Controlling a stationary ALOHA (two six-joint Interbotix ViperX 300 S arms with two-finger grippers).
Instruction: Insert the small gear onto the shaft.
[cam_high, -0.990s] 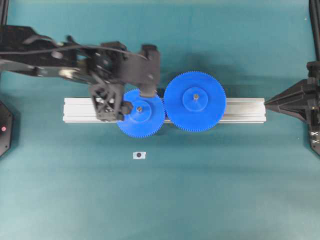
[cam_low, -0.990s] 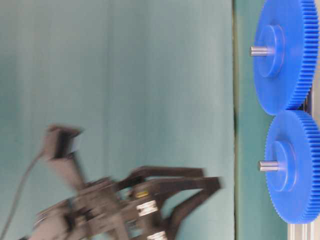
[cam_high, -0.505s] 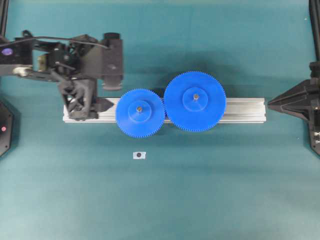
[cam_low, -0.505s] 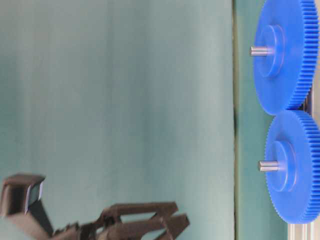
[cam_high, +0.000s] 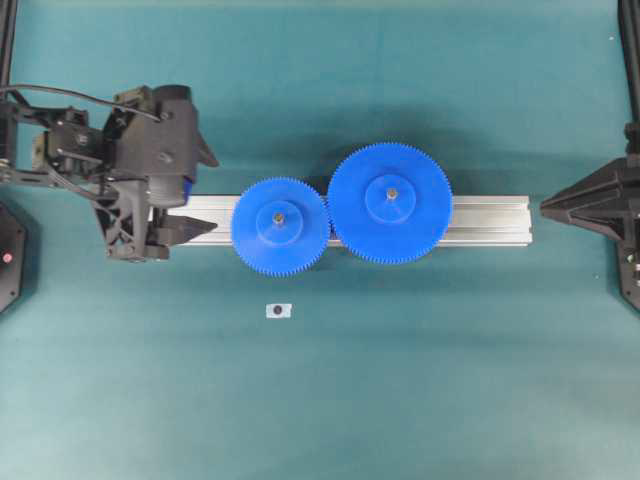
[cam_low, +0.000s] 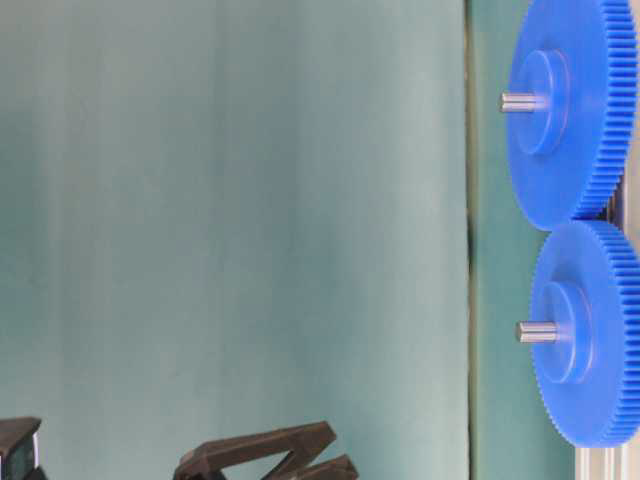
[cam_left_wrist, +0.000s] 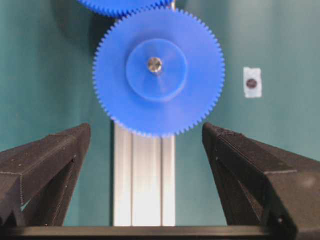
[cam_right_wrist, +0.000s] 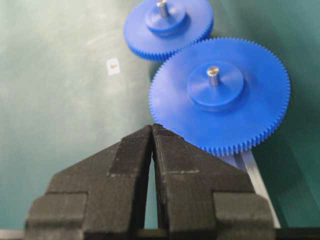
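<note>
Hovering my left gripper (cam_left_wrist: 145, 165) wide open over the rail's (cam_high: 490, 220) left end, I judge a careless swing could knock the small gear (cam_high: 280, 226) off its shaft (cam_high: 279, 216)

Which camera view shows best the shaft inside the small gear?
The table-level view: the shaft sticks out sideways from the small gear. Overhead and left wrist views show only its tip; the right wrist view shows it far and blurred.

Between the left gripper's (cam_left_wrist: 147, 150) wide-spread fingers (cam_left_wrist: 47, 160) lies only the aluminium rail (cam_left_wrist: 144, 185); ahead of them the small gear (cam_left_wrist: 159, 72) blocks passage.
</note>
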